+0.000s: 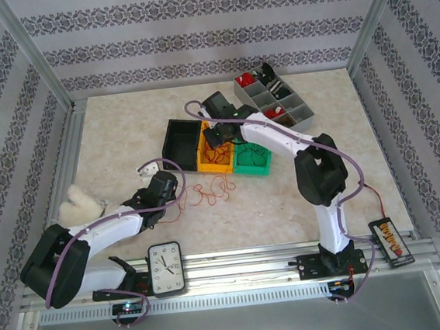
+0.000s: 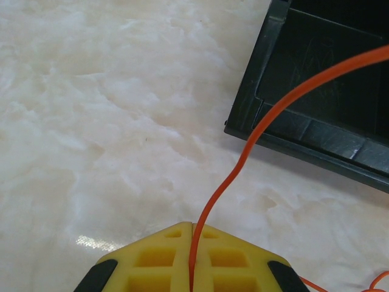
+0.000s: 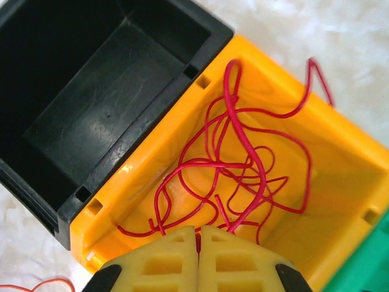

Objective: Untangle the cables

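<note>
Yellow-padded left gripper [image 2: 192,234] shut on one thin orange wire [image 2: 244,153], over the pale marbled tabletop [image 2: 91,121]; loose orange cable loops [image 1: 207,191] alongside. Farther out, closed right gripper [image 3: 198,234] pinching a red wire strand [image 3: 245,137] from the tangle inside the yellow plastic bin [image 3: 340,182].

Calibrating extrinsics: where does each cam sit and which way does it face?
Top: above, behind the bases, looking down on table; left arm, right arm show.
Left wrist: low over table, facing black bin; shut left jaws pinch orange cable.
Right wrist: over yellow bin, looking down at red cables; shut right jaws pinch them.
Shared: both wrist views catch the black bin.
</note>
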